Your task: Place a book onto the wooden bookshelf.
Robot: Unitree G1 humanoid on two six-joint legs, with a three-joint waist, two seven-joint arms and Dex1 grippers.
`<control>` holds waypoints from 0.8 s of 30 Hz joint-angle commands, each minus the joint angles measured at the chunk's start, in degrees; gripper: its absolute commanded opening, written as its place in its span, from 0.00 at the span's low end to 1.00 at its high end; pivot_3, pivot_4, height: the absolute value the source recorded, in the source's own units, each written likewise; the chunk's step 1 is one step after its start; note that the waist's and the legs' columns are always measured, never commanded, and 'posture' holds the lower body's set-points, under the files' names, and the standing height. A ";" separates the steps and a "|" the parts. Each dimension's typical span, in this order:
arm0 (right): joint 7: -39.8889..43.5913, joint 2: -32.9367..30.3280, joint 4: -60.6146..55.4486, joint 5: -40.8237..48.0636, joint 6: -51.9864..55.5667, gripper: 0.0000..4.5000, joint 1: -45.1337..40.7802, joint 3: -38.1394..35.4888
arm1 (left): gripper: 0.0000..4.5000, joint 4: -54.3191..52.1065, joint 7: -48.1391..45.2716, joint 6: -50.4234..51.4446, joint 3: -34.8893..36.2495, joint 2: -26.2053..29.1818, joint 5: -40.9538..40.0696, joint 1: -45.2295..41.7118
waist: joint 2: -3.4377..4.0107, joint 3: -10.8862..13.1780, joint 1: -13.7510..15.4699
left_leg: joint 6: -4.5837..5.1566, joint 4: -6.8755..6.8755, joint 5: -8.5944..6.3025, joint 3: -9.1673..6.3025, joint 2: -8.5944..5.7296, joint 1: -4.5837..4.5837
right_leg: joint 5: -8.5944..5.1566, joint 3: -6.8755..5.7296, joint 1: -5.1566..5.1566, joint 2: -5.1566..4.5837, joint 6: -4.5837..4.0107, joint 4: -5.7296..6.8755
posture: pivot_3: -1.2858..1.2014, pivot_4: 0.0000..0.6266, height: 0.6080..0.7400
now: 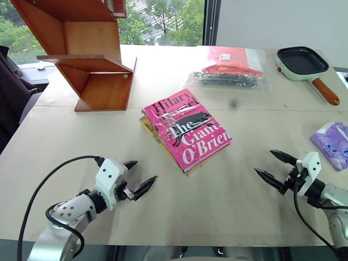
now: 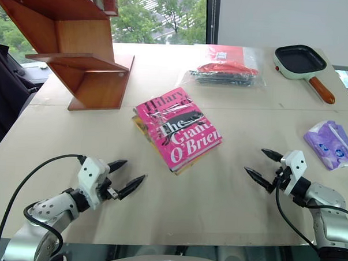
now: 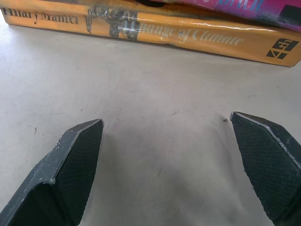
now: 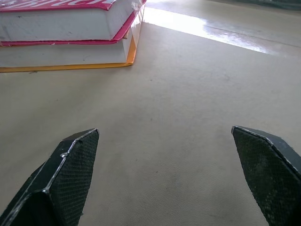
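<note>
Two books are stacked near the middle of the table (image 1: pixel 76 132). The pink book (image 1: pixel 188 130) lies flat on top, cover up, turned at an angle to the table edge. The yellow book (image 3: pixel 188 40) lies directly beneath it, its spine seen in the left wrist view and its edges showing past the pink cover.

One bookshelf (image 1: pixel 88 51) stands at the far left of the table, well apart from the stack. One slanted board and one level shelf are seen on it.

Two grippers are held low over the table, one on each side of the stack. The left gripper (image 1: pixel 138 178) is spread wide and grips nothing; bare table is seen between its fingers (image 3: pixel 70 169). The right gripper (image 1: pixel 274 167) is likewise spread wide and empty. Neither gripper touches a book.

Three other items are counted at the far and right side: one clear bag (image 1: pixel 228 72) with red and dark contents, one pan (image 1: pixel 304 62) with a brown handle, and one purple pack (image 1: pixel 338 144).
</note>
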 commanded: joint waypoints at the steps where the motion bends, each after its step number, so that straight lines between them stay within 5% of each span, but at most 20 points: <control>1: 0.82 -0.77 -0.83 0.58 0.04 0.99 -0.32 -0.20 | 1.00 -2.17 -0.05 -1.25 0.68 0.15 0.00 0.51 | 0.00 0.00 0.00 | 0.00 0.00 0.00 0.00 0.00 0.00 | 0.00 0.00 0.00 0.00 0.00 0.00 | 0.52 0.24 0.85; 23: 1.28 -0.49 -1.72 0.66 1.23 0.99 -0.18 0.30 | 1.00 -2.09 -1.36 -2.31 0.50 -0.12 -0.85 1.10 | 0.00 0.00 0.00 | 0.00 0.00 0.00 0.00 0.00 0.00 | 0.00 0.00 0.00 0.00 0.00 0.00 | 0.52 0.24 0.85; 24: 1.26 -0.44 -1.82 0.72 1.27 0.88 -0.14 0.30 | 1.00 -2.05 -1.46 -2.29 0.57 -0.04 -0.93 1.04 | 0.00 0.00 0.00 | 0.00 0.00 0.00 0.00 0.00 0.00 | 0.00 0.00 0.00 0.00 0.00 0.00 | 0.52 0.24 0.85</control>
